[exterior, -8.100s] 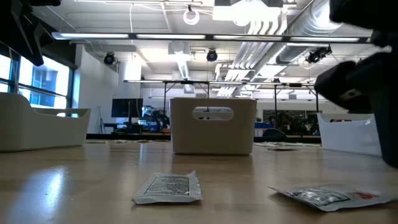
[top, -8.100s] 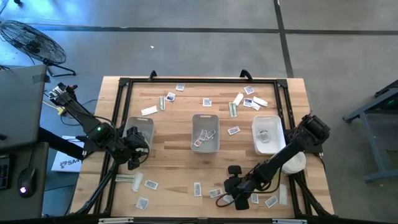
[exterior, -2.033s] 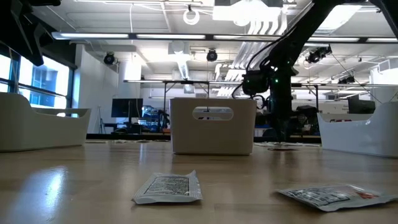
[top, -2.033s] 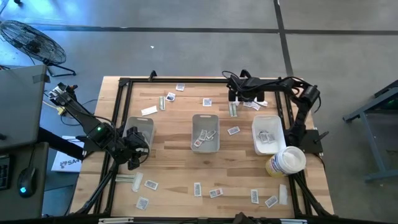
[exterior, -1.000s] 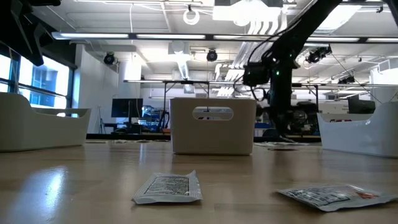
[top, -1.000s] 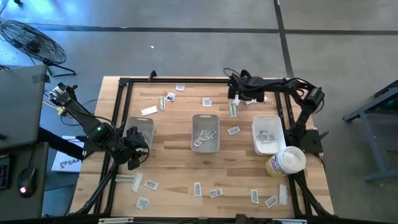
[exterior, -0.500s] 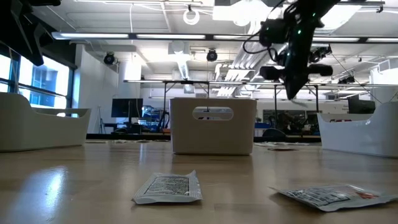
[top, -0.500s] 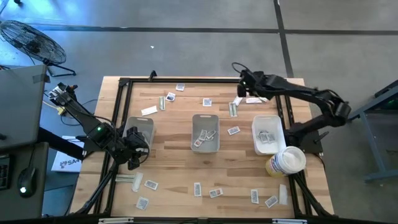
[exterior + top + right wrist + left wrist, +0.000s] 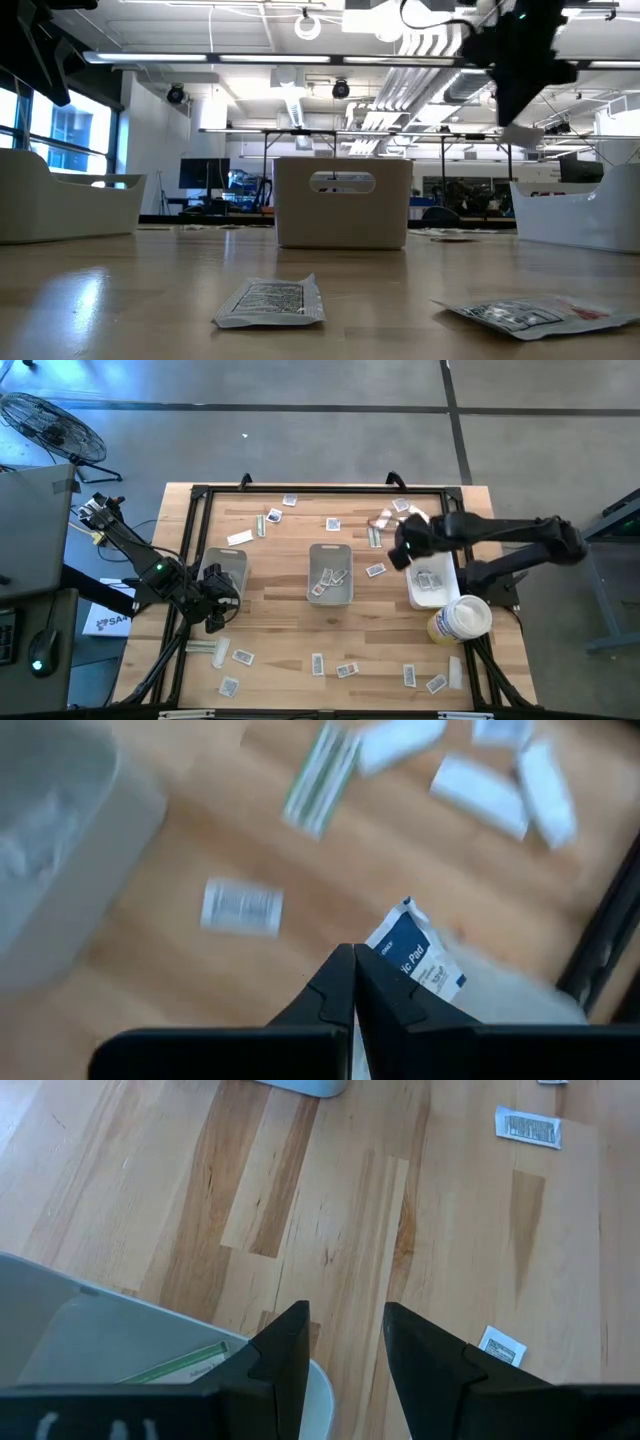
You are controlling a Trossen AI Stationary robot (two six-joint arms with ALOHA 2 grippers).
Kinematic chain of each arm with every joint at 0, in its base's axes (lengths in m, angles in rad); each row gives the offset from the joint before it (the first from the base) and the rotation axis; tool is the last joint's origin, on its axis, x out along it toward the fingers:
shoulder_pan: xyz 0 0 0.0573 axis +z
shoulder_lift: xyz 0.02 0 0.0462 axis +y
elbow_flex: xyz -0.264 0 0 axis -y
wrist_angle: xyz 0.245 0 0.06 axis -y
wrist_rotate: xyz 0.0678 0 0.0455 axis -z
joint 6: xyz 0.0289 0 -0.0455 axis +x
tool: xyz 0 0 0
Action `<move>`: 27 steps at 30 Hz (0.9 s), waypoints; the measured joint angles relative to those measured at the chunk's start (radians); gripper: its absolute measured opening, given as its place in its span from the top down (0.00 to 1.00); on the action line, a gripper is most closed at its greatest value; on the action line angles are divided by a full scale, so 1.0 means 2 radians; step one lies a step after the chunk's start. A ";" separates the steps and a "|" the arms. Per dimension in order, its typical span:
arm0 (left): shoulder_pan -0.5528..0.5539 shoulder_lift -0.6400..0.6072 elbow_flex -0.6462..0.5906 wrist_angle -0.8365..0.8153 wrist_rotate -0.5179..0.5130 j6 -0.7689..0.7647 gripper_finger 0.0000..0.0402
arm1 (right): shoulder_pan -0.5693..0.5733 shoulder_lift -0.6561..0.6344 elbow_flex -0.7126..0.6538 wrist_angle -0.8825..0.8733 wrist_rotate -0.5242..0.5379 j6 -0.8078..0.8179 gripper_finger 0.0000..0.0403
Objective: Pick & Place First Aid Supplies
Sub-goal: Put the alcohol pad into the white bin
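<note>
Your left gripper (image 9: pixel 345 1342) waits at the desk's (image 9: pixel 270 620) nine o'clock, over the near rim of the left tray (image 9: pixel 226 565), its jaws a narrow gap apart and empty. Leave it parked.

At the centre stands the middle tray (image 9: pixel 330 572), already holding a few sachets. Loose packets (image 9: pixel 320 665) lie along the six o'clock edge and more (image 9: pixel 272 515) near twelve.

Your right gripper (image 9: pixel 352 965) hangs between the middle tray and the white tray (image 9: pixel 432 575), at about three o'clock. Its jaws are pinched on a blue-and-white sachet (image 9: pixel 412 952), which hangs out past the tips.

The step, as I judge it, is the drop into the white tray. Carry the sachet on toward three o'clock until the tips sit above the tray's middle, not its rim. Come down a little before you release, since a flat packet let go from height can flutter and land outside. Mind the tub (image 9: pixel 460 618) standing just beside the tray at its five o'clock.
</note>
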 joint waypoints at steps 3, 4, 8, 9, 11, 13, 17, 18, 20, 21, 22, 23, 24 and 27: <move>0.000 0.000 0.000 0.000 0.000 0.000 0.68 | 0.055 -0.001 0.000 -0.047 -0.017 0.058 1.00; 0.000 0.000 0.000 0.000 0.000 0.000 0.68 | 0.074 -0.001 0.000 -0.059 -0.019 0.079 1.00; 0.000 0.000 0.000 0.000 0.000 0.000 0.68 | 0.137 -0.001 0.000 -0.079 -0.011 0.147 1.00; 0.000 0.000 0.000 0.000 0.000 0.000 0.68 | 0.150 -0.001 0.000 -0.080 -0.006 0.160 1.00; 0.000 0.000 0.000 0.000 0.000 0.000 0.68 | 0.168 -0.001 -0.004 -0.074 -0.002 0.182 1.00; 0.000 0.000 0.000 0.000 0.000 0.000 0.68 | 0.177 -0.001 -0.018 -0.065 -0.005 0.190 1.00; 0.000 0.000 0.000 0.000 0.000 0.000 0.68 | 0.177 -0.001 -0.071 -0.047 -0.020 0.191 1.00; 0.000 0.000 0.000 0.000 0.000 0.000 0.68 | 0.173 -0.001 -0.086 -0.043 -0.022 0.191 1.00; 0.000 0.000 0.000 0.000 0.000 0.000 0.68 | 0.163 0.000 -0.113 -0.034 -0.024 0.191 1.00; 0.000 0.000 0.000 0.000 0.000 0.000 0.68 | 0.157 0.000 -0.124 -0.028 -0.024 0.191 1.00; 0.000 0.000 0.000 0.000 0.000 0.000 0.68 | 0.152 0.000 -0.134 -0.023 -0.023 0.191 1.00; 0.000 0.000 0.000 0.000 0.000 0.000 0.68 | 0.147 0.000 -0.142 -0.016 -0.024 0.190 1.00; 0.000 0.000 0.000 0.000 0.000 0.000 0.68 | 0.143 0.000 -0.150 -0.009 -0.025 0.188 1.00; 0.000 0.000 0.000 0.000 0.000 0.000 0.68 | 0.127 0.000 -0.171 0.019 -0.046 0.167 1.00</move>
